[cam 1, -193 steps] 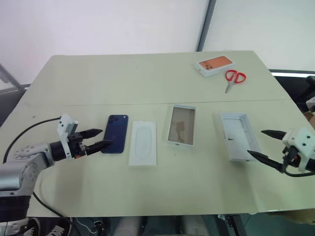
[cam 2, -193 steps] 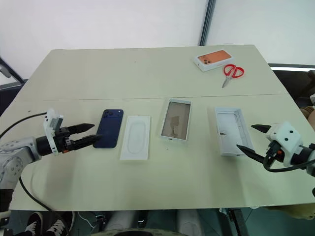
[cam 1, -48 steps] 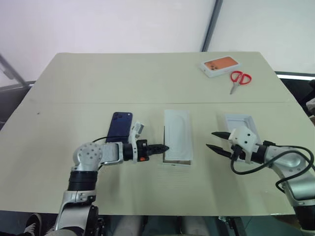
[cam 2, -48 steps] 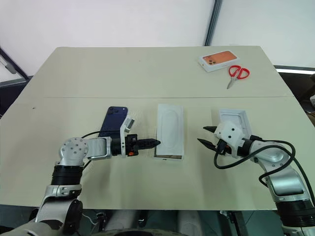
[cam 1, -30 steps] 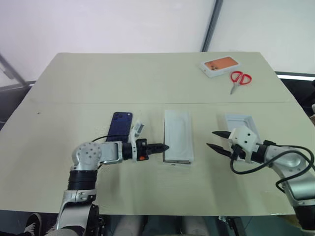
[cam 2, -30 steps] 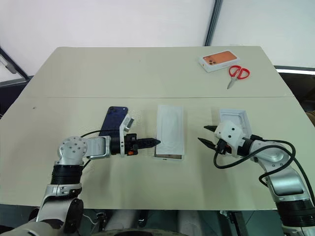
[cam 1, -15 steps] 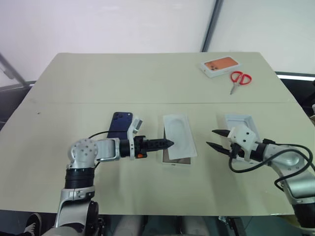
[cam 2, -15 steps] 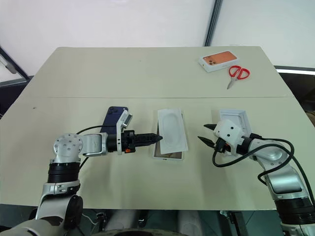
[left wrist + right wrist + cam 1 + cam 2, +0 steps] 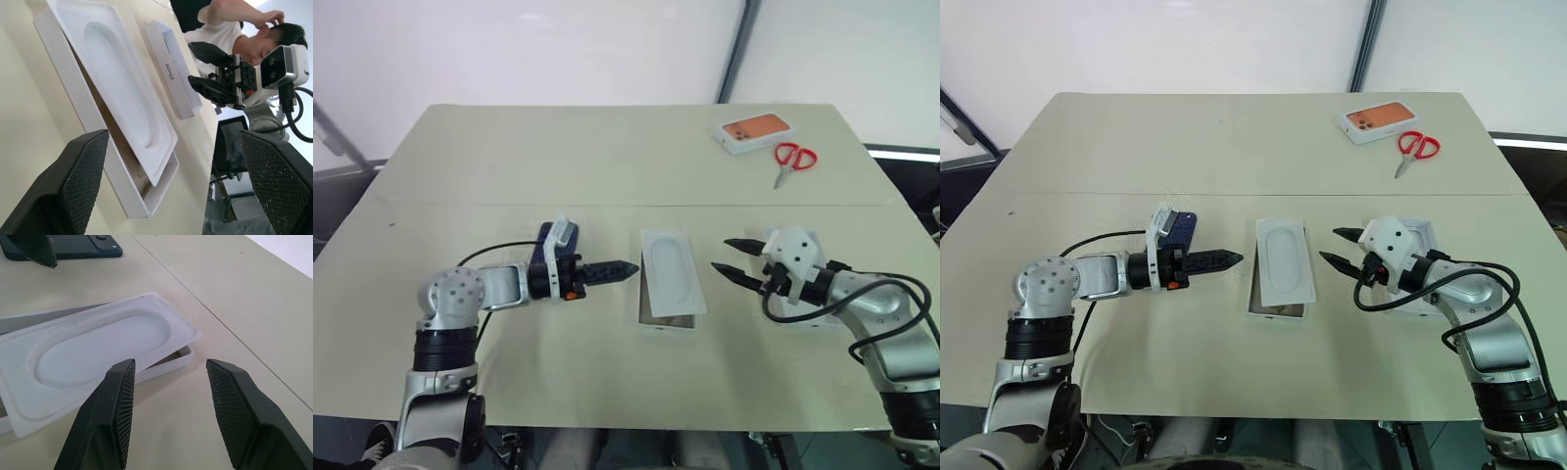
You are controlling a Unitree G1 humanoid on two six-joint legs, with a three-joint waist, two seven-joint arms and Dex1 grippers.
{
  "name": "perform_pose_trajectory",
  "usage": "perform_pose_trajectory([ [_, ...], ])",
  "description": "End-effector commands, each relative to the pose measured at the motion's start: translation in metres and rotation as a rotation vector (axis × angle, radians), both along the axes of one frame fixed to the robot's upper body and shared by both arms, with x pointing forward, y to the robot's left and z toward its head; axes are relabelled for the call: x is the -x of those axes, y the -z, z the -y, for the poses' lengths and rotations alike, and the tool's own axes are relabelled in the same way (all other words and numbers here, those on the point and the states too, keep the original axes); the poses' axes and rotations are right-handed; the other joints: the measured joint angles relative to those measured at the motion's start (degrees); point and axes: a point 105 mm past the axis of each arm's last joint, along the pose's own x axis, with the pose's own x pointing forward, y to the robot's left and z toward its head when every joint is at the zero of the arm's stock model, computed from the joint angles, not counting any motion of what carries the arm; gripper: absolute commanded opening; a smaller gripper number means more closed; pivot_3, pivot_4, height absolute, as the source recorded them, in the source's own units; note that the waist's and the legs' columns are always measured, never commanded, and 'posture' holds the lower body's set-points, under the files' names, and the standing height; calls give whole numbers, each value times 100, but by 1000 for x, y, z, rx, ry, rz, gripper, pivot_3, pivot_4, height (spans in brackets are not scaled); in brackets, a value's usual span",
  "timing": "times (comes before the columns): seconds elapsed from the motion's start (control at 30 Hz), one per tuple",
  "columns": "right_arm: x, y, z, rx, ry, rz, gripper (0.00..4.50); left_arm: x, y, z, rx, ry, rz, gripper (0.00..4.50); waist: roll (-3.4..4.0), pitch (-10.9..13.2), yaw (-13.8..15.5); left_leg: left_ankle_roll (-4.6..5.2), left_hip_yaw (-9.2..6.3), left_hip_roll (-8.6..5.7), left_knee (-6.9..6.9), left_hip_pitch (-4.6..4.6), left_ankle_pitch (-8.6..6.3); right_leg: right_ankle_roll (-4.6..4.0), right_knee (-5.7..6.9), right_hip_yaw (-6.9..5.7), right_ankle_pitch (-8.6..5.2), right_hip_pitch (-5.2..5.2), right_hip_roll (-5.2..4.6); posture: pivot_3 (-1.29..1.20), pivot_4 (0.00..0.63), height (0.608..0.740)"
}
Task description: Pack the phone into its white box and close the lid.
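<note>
The left pincer (image 9: 625, 266) is spread and empty, aimed toward three o'clock at the flat white card with an oval recess (image 9: 671, 283). That card lies askew on the shallow white cardboard box (image 9: 666, 322), probably just dropped there. The right pincer (image 9: 727, 259), half spread and empty, faces it from three o'clock. The slim dark blue phone (image 9: 1183, 226) lies on the table (image 9: 607, 157) behind the left wrist, and the white cardboard lid (image 9: 173, 76) rests beneath the right arm.

My beige table (image 9: 607, 157) carries the white box (image 9: 663, 322) near its middle, with a flat white card with an oval recess (image 9: 671, 284) resting askew on top of it rather than on the tabletop. Just left of the box lies the phone (image 9: 1181, 227), and just right of the box sits the lid (image 9: 172, 77), hollow side up. Far beyond the lid, toward the back right corner, a white box with an orange phone print (image 9: 757, 133) lies beside red-handled scissors (image 9: 791, 160).
</note>
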Motion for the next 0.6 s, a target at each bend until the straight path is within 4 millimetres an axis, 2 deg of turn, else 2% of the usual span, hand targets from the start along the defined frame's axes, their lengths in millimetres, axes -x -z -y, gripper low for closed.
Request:
perform_pose_trajectory([
  [0.03,1,-14,-3,-8,-12,54,2436,1,-10,0,14,10,52,4451,0,0,-3,0,0,0,0,0,0,0,0,0,0,-1,0,0,150,740],
  [0.07,1,-18,-6,-25,-11,58,2176,-3,-14,-2,10,-18,101,4484,0,0,-4,0,0,1,-1,0,0,0,0,0,0,-1,1,0,150,740],
  [0.13,-1,-7,-43,13,-77,84,1584,-24,-22,-34,-64,-182,382,4500,-1,0,-80,0,2,4,-5,1,0,0,0,2,0,-5,3,0,150,740],
  [0.2,-3,-5,-58,20,-96,96,529,-27,-24,-49,-116,-211,510,4500,-1,0,-184,-20,10,20,-19,5,11,-9,1,11,4,-15,10,0,150,740],
  [0.23,-5,-4,-57,23,-91,94,76,-28,-24,-51,-118,-211,521,4500,0,1,-158,-31,13,24,-28,6,18,-12,1,15,5,-21,16,0,150,740],
  [0.37,-12,-4,-49,60,-67,97,24,-29,-22,-49,-115,-207,578,4500,7,5,-26,-19,3,7,-15,-13,12,-10,-6,7,5,-22,6,0,150,740],
  [0.47,-12,-4,-53,55,-77,93,24,-29,-20,-48,-110,-201,592,4500,5,6,8,1,4,-2,-1,-15,0,-10,-10,7,6,-14,-3,0,150,740],
  [0.6,-8,17,-65,181,-121,90,24,-25,-17,-46,-138,-169,664,4500,6,6,-15,-1,-1,4,-2,-14,1,-5,-9,3,8,-15,3,0,150,740],
])
